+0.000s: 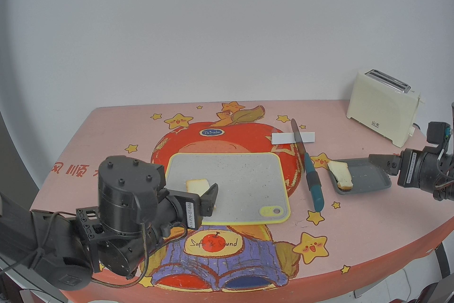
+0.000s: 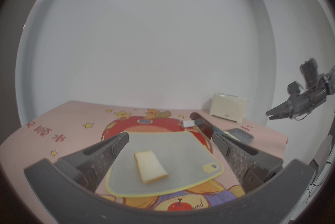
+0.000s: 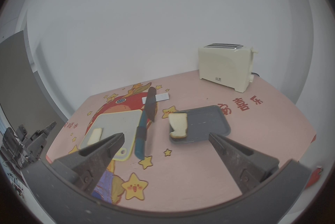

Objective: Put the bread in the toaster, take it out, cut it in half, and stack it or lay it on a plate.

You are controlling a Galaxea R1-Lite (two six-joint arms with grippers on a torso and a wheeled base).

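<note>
Dark left gripper [image 2: 170,140] spread wide and empty at the cutting board's [image 1: 236,176] near-left corner, bread half [image 1: 197,186] flat on the board just ahead, right gripper [image 3: 166,138] also open beside the grey plate [image 1: 371,176], second bread half [image 1: 340,175] along its left rim, long axis near-to-far.

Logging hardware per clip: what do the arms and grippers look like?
Both arms are black, with round joint housings, loose black cables and a white label strip at each wrist. The left gripper and right gripper have dark grey, wedge-shaped, speckled fingers.
</note>
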